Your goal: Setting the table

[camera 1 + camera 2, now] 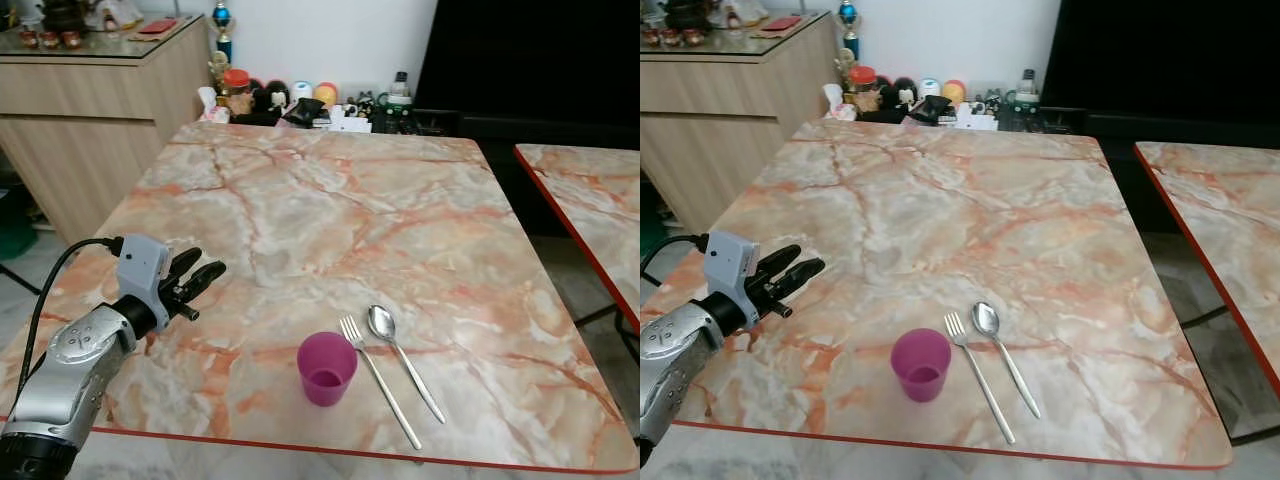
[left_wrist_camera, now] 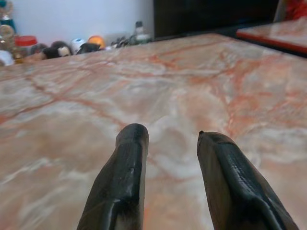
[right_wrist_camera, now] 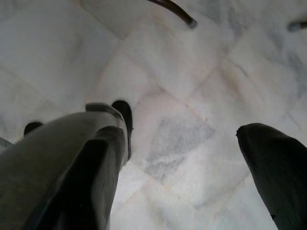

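Observation:
A purple cup [image 1: 326,368] stands upright near the front edge of the marble table [image 1: 330,210]. Just right of it lie a silver fork [image 1: 378,381] and a silver spoon [image 1: 402,359], side by side with their heads pointing away from me. My left gripper [image 1: 205,275] hovers over the table's front left part, open and holding nothing, well left of the cup. In the left wrist view its two black fingers [image 2: 127,177] are spread above bare marble. My right gripper [image 3: 187,158] hangs open over the white floor tiles.
Small jars, bottles and toys [image 1: 300,100] crowd the table's far edge. A wooden sideboard [image 1: 90,110] stands at the back left. A second marble table [image 1: 590,190] is on the right, with a gap of floor between them.

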Robot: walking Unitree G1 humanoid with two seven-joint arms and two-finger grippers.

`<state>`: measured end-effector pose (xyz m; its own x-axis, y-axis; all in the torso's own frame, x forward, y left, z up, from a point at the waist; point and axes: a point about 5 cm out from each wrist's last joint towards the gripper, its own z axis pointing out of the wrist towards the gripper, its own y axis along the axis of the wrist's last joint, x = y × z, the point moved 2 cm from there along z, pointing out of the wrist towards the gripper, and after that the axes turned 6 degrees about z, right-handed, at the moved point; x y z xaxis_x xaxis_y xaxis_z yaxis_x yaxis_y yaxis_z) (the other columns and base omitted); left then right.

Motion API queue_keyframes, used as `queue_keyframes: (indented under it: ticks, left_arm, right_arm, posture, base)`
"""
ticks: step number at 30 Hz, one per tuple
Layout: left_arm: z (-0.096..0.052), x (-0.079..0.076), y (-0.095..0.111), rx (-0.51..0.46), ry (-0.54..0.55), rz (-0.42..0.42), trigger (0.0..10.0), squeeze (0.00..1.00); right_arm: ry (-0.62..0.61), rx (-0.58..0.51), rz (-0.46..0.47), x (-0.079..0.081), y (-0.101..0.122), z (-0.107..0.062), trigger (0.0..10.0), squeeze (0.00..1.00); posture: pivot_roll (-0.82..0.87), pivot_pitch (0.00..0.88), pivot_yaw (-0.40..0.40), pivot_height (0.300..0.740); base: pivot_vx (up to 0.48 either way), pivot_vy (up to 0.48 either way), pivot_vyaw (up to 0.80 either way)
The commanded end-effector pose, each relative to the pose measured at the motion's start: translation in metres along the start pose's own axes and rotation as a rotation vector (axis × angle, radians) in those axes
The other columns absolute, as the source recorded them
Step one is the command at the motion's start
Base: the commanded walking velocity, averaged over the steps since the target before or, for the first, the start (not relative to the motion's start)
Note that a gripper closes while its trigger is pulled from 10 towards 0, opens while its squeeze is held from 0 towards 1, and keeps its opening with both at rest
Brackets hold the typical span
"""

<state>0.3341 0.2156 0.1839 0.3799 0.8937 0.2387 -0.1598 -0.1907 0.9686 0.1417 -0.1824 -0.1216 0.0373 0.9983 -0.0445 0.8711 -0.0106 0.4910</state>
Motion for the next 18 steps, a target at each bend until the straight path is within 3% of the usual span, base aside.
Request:
queue_keyframes:
  ticks: [1,4,7,12,18]
  left_arm:
    - [0.000,0.006,0.006,-0.025,0.030,-0.001,10.0,0.00]
    - [-0.001,0.012,0.008,-0.032,0.070,0.001,10.0,0.00]
    - [-0.002,0.024,0.013,-0.058,0.154,-0.006,10.0,0.00]
    - [-0.002,0.025,0.016,-0.071,0.176,-0.023,10.0,0.00]
    - [-0.001,0.024,0.014,-0.042,0.169,-0.003,10.0,0.00]
  right_arm:
    - [0.004,0.036,-0.001,0.002,-0.011,-0.002,10.0,0.00]
    - [0.004,0.038,-0.007,0.002,-0.011,-0.002,10.0,0.00]
    - [0.006,0.039,-0.011,0.002,-0.011,-0.002,10.0,0.00]
    - [0.009,0.040,-0.014,0.003,-0.012,-0.002,10.0,0.00]
    - [0.021,0.031,-0.022,0.005,-0.011,-0.002,10.0,0.00]
  posture:
    - [0.04,0.075,0.002,0.740]
    - [0.04,0.075,0.002,0.740]
    - [0.04,0.075,0.002,0.740]
    - [0.04,0.074,0.000,0.740]
    - [0.04,0.075,0.002,0.740]
  base:
    - [0.000,0.000,-0.80]
    - [0.000,0.000,-0.80]
    - [0.000,-0.477,-0.80]
    - [0.000,-0.164,-0.79]
    - [0.000,0.000,0.00]
